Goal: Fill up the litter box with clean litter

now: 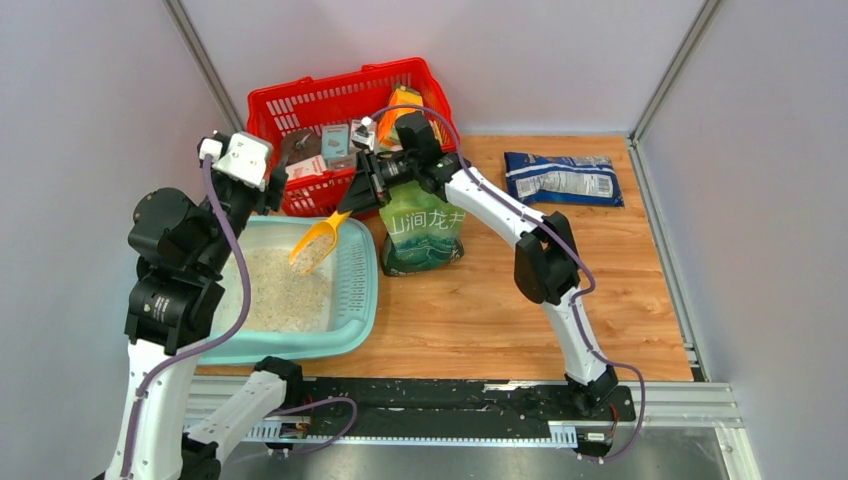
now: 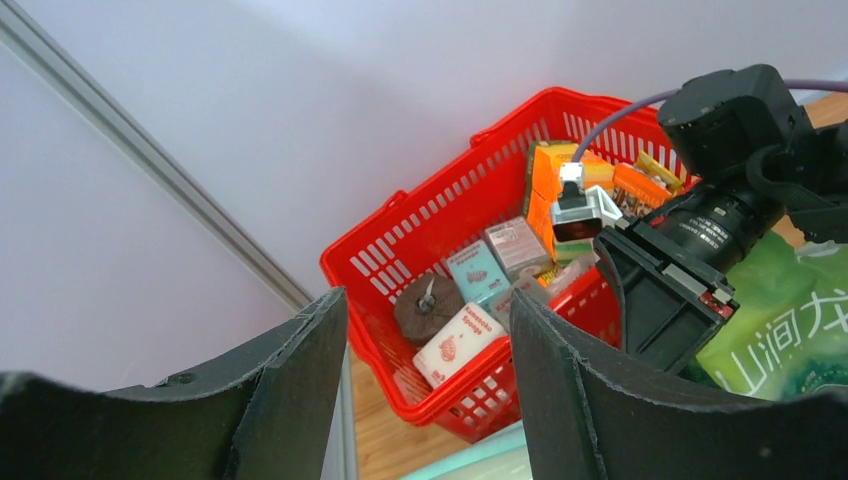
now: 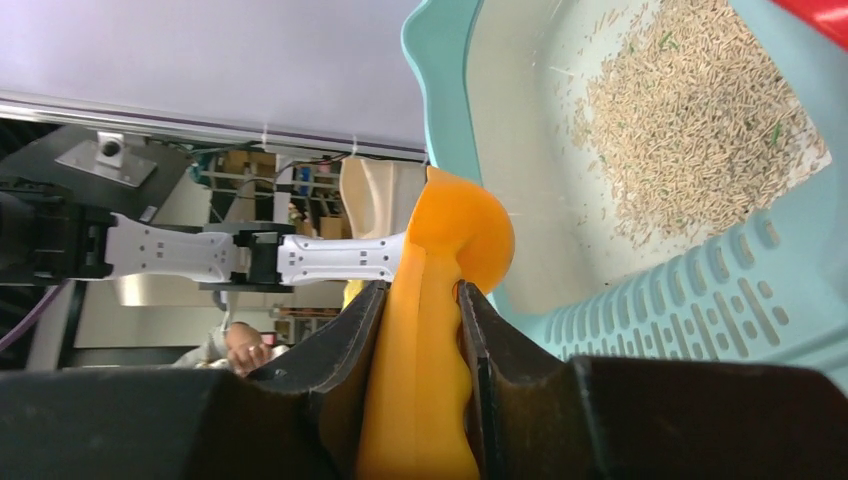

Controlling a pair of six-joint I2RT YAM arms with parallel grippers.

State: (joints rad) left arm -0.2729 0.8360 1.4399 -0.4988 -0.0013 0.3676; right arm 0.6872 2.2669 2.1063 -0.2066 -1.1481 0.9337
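Observation:
The pale teal litter box (image 1: pixel 362 290) lies at the near left with a heap of clean litter (image 1: pixel 275 290) on its white floor. My right gripper (image 1: pixel 357 203) is shut on the handle of an orange scoop (image 1: pixel 315 243), which is tilted down over the box's far right part; pale grains show in its bowl. In the right wrist view the fingers (image 3: pixel 355 330) clamp the scoop (image 3: pixel 455 230) above the grille ledge (image 3: pixel 700 310) and the litter (image 3: pixel 690 120). My left gripper (image 2: pixel 428 305) is open and empty, raised by the box's far edge (image 2: pixel 480 455).
A red mesh basket (image 1: pixel 300 100) of small packages stands at the back, right behind the box and also in the left wrist view (image 2: pixel 400 215). A green printed bag (image 1: pixel 422 232) stands upright beside the box. A blue bag (image 1: pixel 562 178) lies at the back right.

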